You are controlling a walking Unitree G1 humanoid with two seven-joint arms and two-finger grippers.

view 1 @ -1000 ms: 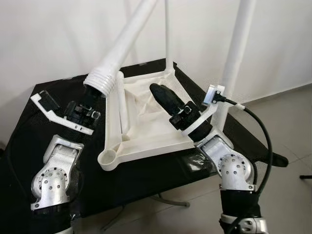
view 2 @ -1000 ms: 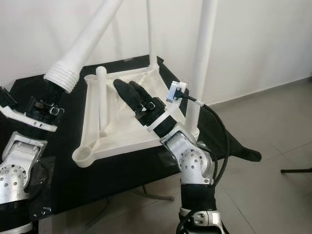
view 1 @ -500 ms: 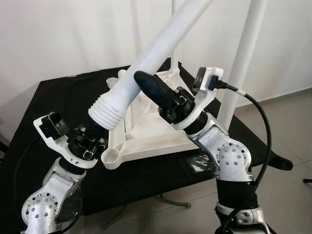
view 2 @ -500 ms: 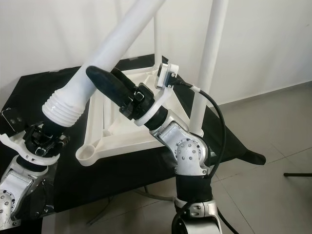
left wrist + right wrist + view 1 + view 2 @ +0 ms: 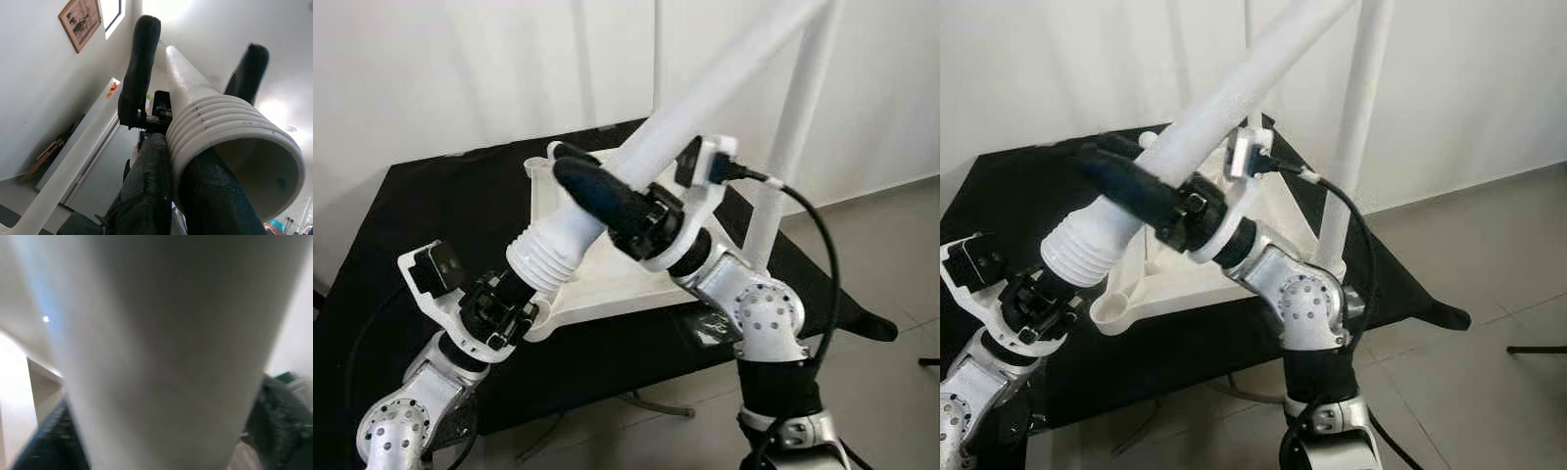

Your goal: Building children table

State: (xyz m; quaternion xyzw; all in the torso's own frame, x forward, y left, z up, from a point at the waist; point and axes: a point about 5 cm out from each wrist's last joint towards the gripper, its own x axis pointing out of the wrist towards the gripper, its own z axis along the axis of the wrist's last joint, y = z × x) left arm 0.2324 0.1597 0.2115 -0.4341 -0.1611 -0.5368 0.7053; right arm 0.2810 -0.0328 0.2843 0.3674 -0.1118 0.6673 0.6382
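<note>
Two grippers are now at the long white plastic table leg (image 5: pixel 636 166): left gripper (image 5: pixel 514 294) pinches its ridged end, right gripper (image 5: pixel 597 191) has its fingers around its middle, ready to lower it to the upside-down white table top's (image 5: pixel 607 284) corner socket (image 5: pixel 1111 311).

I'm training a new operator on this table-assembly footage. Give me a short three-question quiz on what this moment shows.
1. True or false: the white table top lies upside down on the black table, with legs already standing up from it.
2. Which end of the loose table leg is at the left gripper?
A. the ribbed threaded end
B. a smooth capped end
C. the middle of the shaft
3. Fill in: the right gripper has its fingers around the leg's ____, above the ribbed end.

Key: 1 true; 2 A; 3 shaft.
</note>
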